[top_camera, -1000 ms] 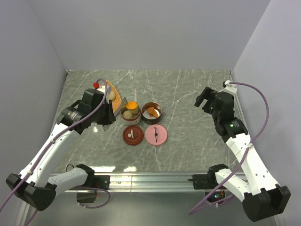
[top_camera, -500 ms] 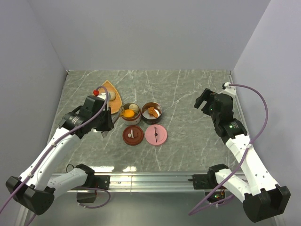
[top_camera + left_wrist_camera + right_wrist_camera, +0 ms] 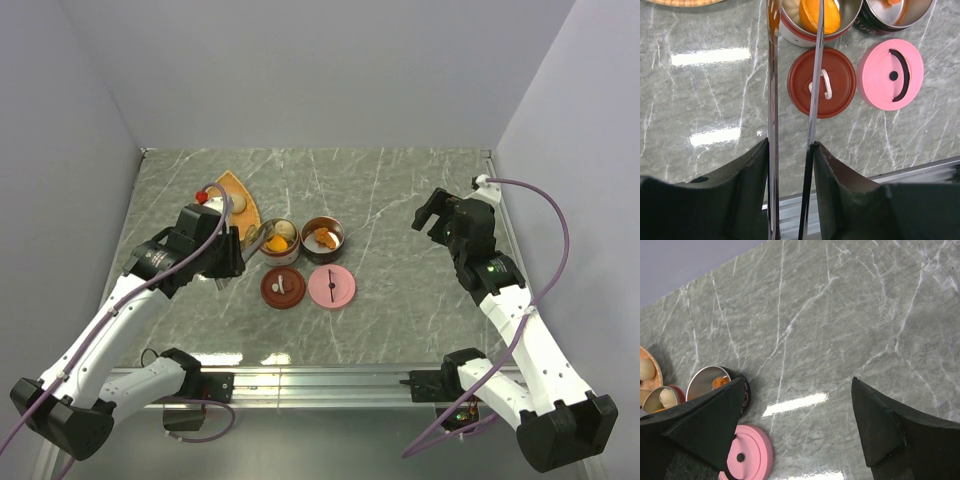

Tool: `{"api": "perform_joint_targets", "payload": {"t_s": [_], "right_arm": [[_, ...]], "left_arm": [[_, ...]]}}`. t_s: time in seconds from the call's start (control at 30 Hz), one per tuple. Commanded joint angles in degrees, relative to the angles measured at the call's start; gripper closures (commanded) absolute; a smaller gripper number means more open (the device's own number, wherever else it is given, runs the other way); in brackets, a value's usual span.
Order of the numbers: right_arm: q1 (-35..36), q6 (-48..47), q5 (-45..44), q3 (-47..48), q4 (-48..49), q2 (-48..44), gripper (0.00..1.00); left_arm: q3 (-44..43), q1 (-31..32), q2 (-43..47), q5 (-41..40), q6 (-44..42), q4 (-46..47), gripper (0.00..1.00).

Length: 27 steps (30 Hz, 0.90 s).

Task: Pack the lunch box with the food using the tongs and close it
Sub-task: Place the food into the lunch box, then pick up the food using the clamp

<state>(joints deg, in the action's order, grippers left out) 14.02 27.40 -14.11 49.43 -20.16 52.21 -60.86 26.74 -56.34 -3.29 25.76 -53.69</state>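
My left gripper (image 3: 790, 145) is opening but still holds the tongs (image 3: 772, 90), one thin metal arm against each finger. The tongs' arms stand apart and their tips reach over the red tin (image 3: 795, 36) of the lunch box. An orange chunk (image 3: 810, 17) of the food lies in that tin, beside a beige ball (image 3: 285, 240). The dark tin (image 3: 322, 235) to its right holds another orange piece. A brown-red lid (image 3: 821, 82) and a pink lid (image 3: 890, 74) lie flat in front of the tins. My right gripper (image 3: 797, 410) is open and empty, well to the right of the tins.
An orange fan-shaped plate (image 3: 240, 195) with a beige ball (image 3: 645, 369) on it lies behind and left of the tins. The grey walls close the table at left, back and right. A metal rail (image 3: 320, 380) runs along the near edge.
My left arm has moved only a little. The tongs' arms have spread apart. The right arm has not moved.
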Motion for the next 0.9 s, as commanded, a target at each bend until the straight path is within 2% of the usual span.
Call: {"api": "perform_joint_targets", "payload": {"t_s": [0.0, 0.5, 0.67, 0.87], "right_arm": [[0.5, -0.5, -0.7, 0.7, 1.4, -0.5, 0.07], [0.5, -1.1, -0.9, 0.4, 1.3, -1.2, 0.07], [0.4, -1.3, -0.7, 0.4, 1.1, -1.5, 0.07], [0.4, -1.5, -0.7, 0.1, 1.0, -1.6, 0.07]], "left_arm": [[-3.2, 0.3, 0.4, -1.0, 0.8, 2.5, 0.55], [-9.5, -0.6, -5.3, -11.1, 2.4, 1.9, 0.55], [-7.4, -8.4, -5.3, -8.5, 0.7, 2.1, 0.55], [-3.7, -11.7, -4.8, -7.4, -1.0, 1.8, 0.55]]}}
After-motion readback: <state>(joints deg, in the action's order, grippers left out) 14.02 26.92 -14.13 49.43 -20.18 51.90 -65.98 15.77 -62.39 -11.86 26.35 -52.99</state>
